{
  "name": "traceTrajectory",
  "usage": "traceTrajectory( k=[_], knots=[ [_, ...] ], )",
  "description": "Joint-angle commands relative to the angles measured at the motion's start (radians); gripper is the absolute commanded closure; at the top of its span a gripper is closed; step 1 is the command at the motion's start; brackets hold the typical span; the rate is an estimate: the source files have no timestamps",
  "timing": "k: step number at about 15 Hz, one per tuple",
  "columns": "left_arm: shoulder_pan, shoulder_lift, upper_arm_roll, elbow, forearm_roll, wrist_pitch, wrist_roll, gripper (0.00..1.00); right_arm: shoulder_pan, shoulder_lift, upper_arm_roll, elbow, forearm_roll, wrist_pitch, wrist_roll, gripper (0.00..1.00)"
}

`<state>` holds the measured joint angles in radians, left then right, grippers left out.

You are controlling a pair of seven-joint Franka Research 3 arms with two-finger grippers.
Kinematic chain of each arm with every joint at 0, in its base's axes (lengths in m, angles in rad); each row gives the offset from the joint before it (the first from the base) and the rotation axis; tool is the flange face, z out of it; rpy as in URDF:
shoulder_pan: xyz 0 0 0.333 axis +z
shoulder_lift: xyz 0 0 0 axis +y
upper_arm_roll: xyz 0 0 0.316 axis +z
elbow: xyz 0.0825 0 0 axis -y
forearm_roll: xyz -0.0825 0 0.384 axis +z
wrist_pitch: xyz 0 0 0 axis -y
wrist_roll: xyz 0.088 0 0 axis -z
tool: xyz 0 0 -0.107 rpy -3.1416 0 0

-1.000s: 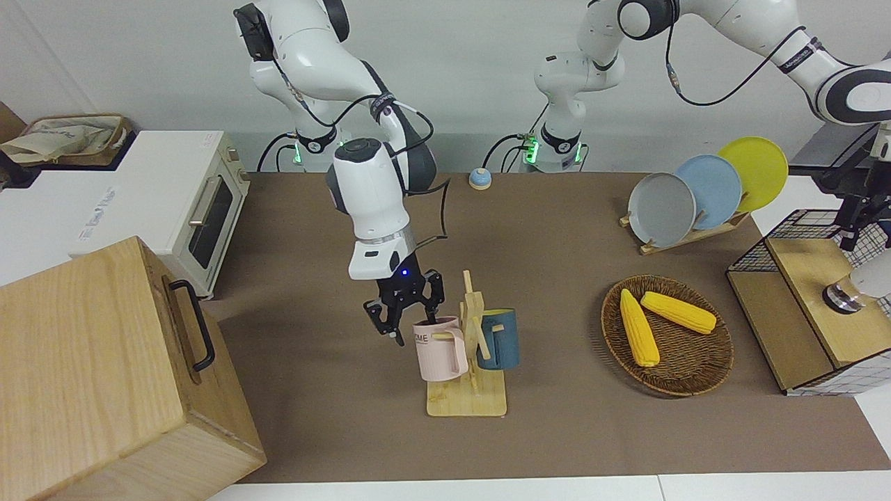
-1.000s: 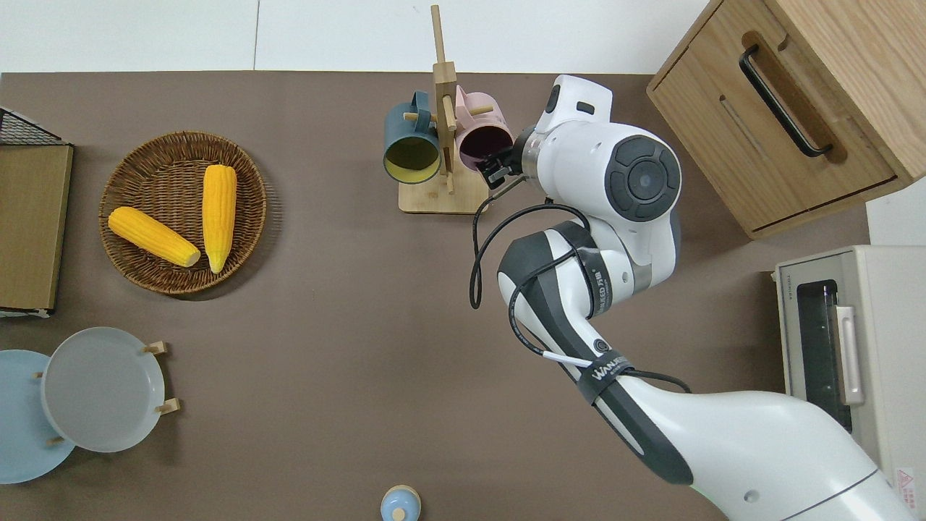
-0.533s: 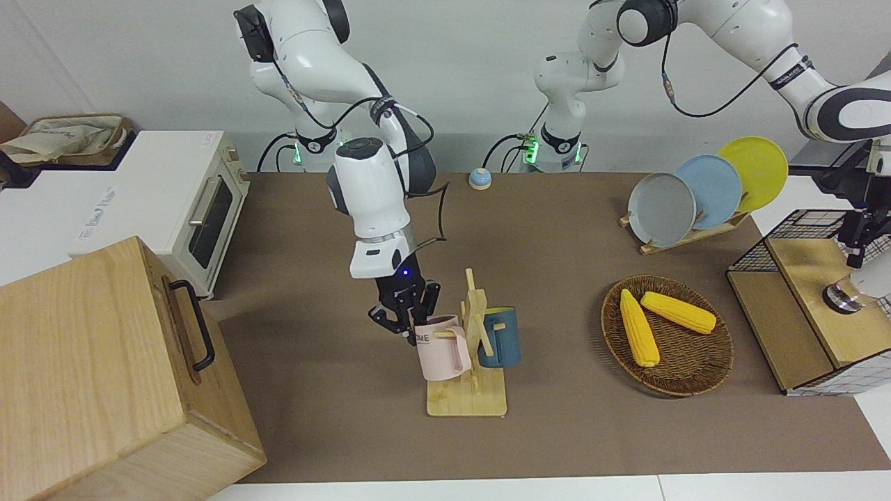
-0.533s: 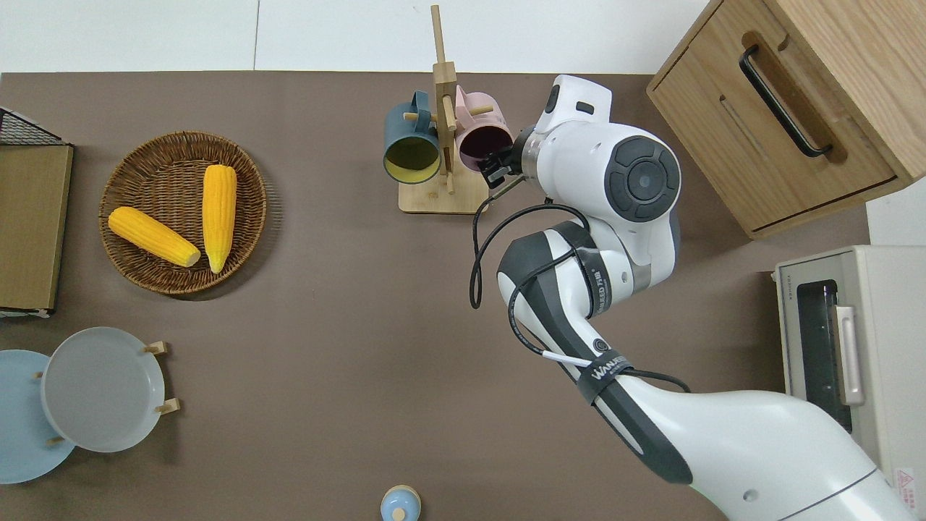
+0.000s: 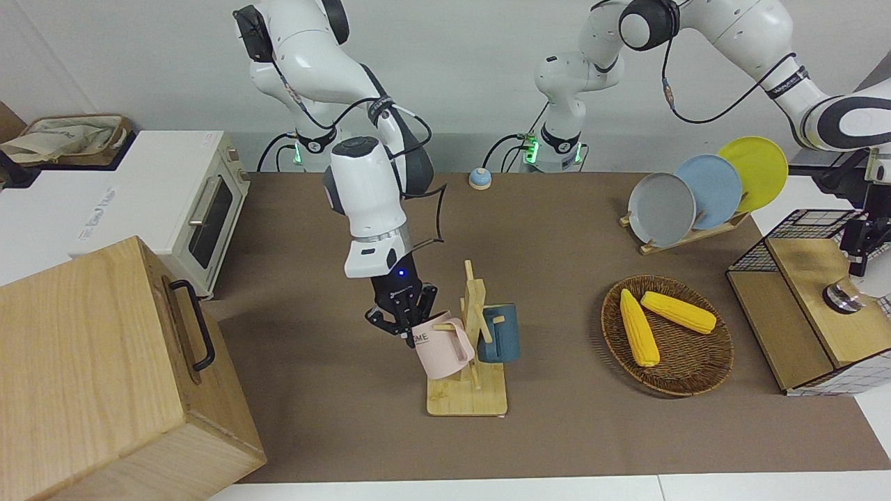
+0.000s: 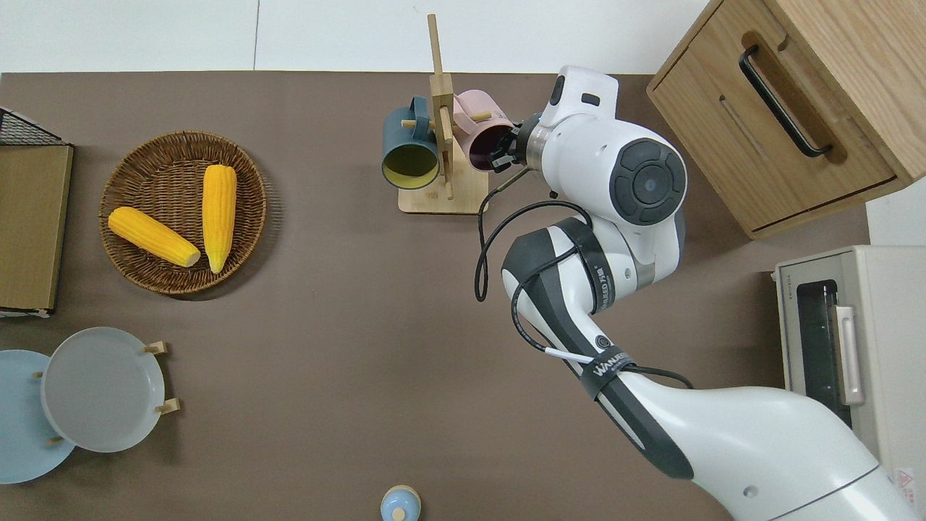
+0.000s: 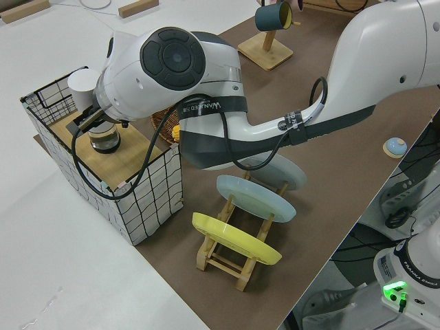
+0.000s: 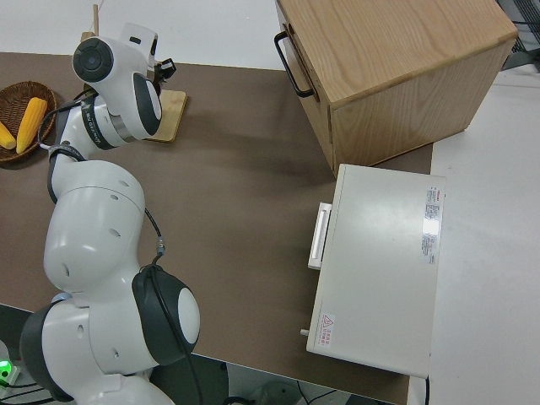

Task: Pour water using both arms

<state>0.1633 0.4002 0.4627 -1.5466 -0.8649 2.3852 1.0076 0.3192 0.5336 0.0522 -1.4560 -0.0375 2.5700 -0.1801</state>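
My right gripper (image 5: 405, 328) is shut on the rim of a pink mug (image 5: 443, 353) that hangs tilted on a wooden mug rack (image 5: 475, 306). In the overhead view the gripper (image 6: 500, 150) sits at the mug's (image 6: 479, 130) mouth, on the side toward the right arm's end of the table. A dark blue mug (image 5: 498, 335) hangs on the rack's opposite side. My left gripper (image 5: 857, 243) hangs over a wooden shelf in a wire basket (image 5: 800, 226), just above a glass vessel with a dark ring (image 5: 841, 297). The vessel also shows in the left side view (image 7: 104, 139).
A wooden box with a black handle (image 5: 104, 362) and a white toaster oven (image 5: 174, 202) stand at the right arm's end. A wicker basket (image 5: 696, 379) holds two corn cobs. A rack holds grey, blue and yellow plates (image 5: 706, 191). A small blue knob (image 5: 479, 179) sits near the robots.
My right gripper moved onto the pink mug's rim and shut on it; the mug now tilts outward on its peg. My left arm shifted a little above the wire basket.
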Motion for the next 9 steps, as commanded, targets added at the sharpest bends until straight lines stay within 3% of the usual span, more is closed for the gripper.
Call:
traceTrajectory(
  k=[1, 6, 9],
  knots=[
    [0.082, 0.028, -0.082, 0.046, -0.026, 0.012, 0.028, 0.3, -0.035, -0.001, 0.012, 0.029, 0.024, -0.025, 0.034, 1.0],
    [0.074, 0.034, -0.084, 0.046, -0.025, 0.037, 0.017, 0.92, -0.057, -0.033, 0.005, 0.031, 0.106, -0.076, 0.088, 1.0],
    [0.073, 0.031, -0.082, 0.069, -0.014, 0.04, 0.014, 0.97, -0.106, -0.063, 0.006, 0.031, 0.113, -0.138, 0.083, 1.0]
  ],
)
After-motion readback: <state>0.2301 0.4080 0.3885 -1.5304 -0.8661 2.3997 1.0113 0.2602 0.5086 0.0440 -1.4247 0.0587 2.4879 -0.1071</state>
